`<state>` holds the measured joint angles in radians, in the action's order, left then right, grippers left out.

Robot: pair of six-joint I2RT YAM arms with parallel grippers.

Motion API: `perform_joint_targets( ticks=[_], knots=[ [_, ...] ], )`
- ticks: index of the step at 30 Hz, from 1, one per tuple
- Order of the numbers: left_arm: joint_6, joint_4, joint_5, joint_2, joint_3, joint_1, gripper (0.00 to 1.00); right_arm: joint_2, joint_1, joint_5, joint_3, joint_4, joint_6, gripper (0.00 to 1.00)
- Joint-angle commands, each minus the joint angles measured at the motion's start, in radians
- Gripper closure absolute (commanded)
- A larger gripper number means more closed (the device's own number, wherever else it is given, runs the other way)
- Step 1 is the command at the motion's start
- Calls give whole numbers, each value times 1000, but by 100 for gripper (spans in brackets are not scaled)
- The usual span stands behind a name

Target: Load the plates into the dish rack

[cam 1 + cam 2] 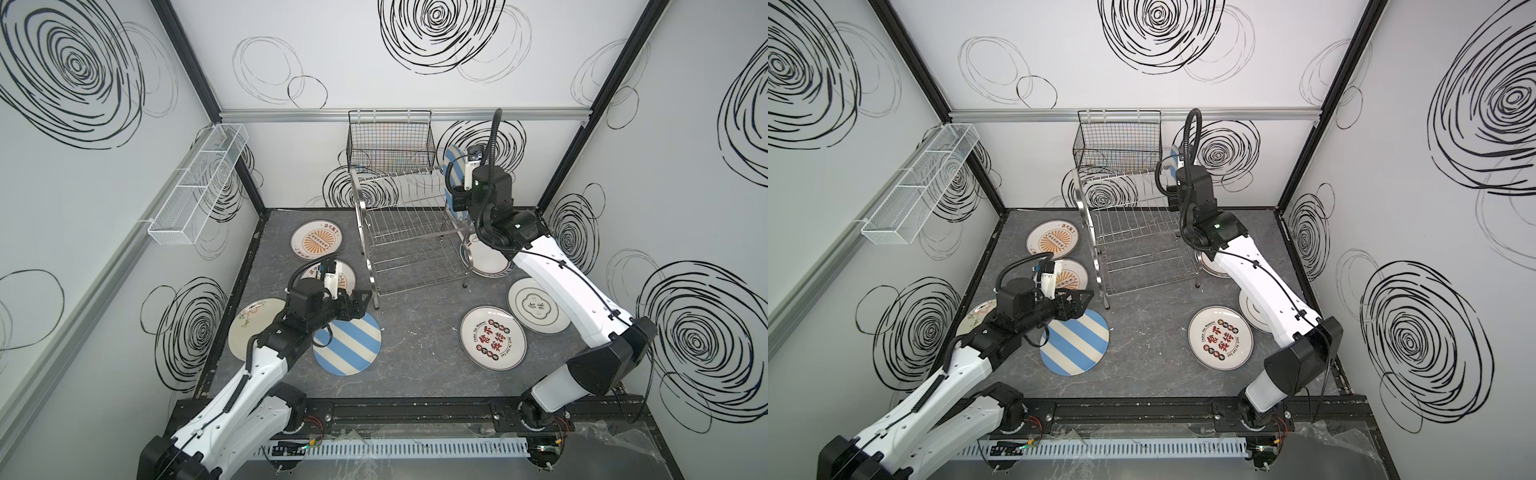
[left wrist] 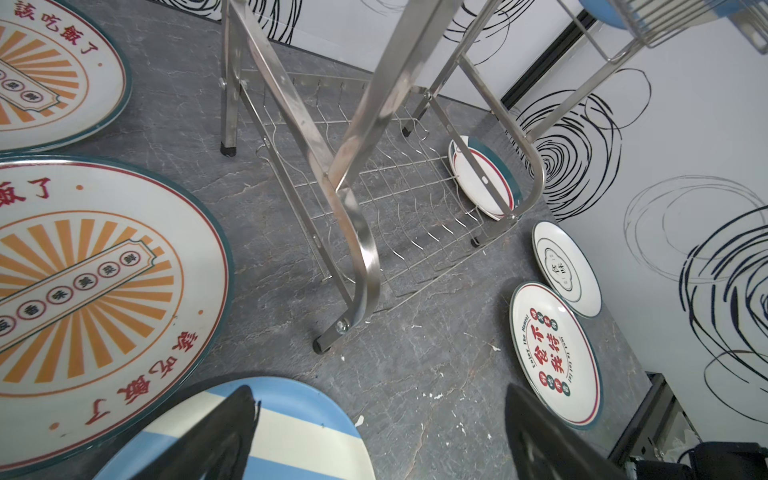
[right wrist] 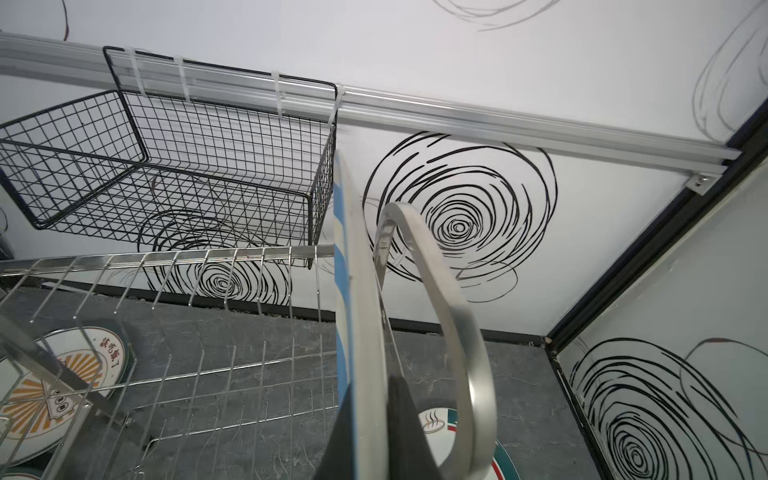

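Observation:
My right gripper [image 3: 374, 436] is shut on the rim of a blue-white striped plate [image 3: 357, 324]. It holds the plate [image 1: 453, 166] upright on edge at the right end of the dish rack's [image 1: 411, 237] upper tier, beside the curved handle [image 3: 453, 316]. My left gripper [image 2: 374, 436] is open, raised near a second striped plate [image 1: 349, 343] that lies flat on the table. Two orange sunburst plates [image 1: 316, 245] [image 2: 95, 282] lie left of the rack. A whitish plate [image 1: 247, 328] is partly hidden under my left arm.
A teal-rimmed plate [image 1: 492, 264] lies by the rack's right legs. A whitish plate [image 1: 536, 305] and a red-black character plate [image 1: 493, 337] lie flat front right. A black wire basket [image 1: 390, 141] hangs behind the rack and a white mesh tray [image 1: 203, 183] on the left wall.

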<state>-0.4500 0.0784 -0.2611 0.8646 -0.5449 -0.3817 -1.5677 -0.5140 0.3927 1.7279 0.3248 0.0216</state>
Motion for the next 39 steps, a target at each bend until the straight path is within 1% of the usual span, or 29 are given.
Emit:
perform_joint_targets(
  ticks=[1,6,9,14,21,30,39],
  knots=[
    [-33,-160,25,38,18,-43,4,36,5,29,60,7,-21,100],
    [-8,-187,89,119,6,-126,4,44,5,42,123,24,-26,100],
    [-6,-221,106,154,9,-152,4,51,6,49,161,29,-29,100],
    [-9,-262,100,198,13,-161,4,62,6,44,188,25,-16,100],
    [-9,-296,85,217,20,-174,4,52,6,-5,172,-1,26,100],
    [8,-221,102,179,6,-171,4,14,7,41,151,-47,10,100],
    [5,-203,102,168,10,-165,4,-14,5,-6,142,-72,36,100]
  ],
)
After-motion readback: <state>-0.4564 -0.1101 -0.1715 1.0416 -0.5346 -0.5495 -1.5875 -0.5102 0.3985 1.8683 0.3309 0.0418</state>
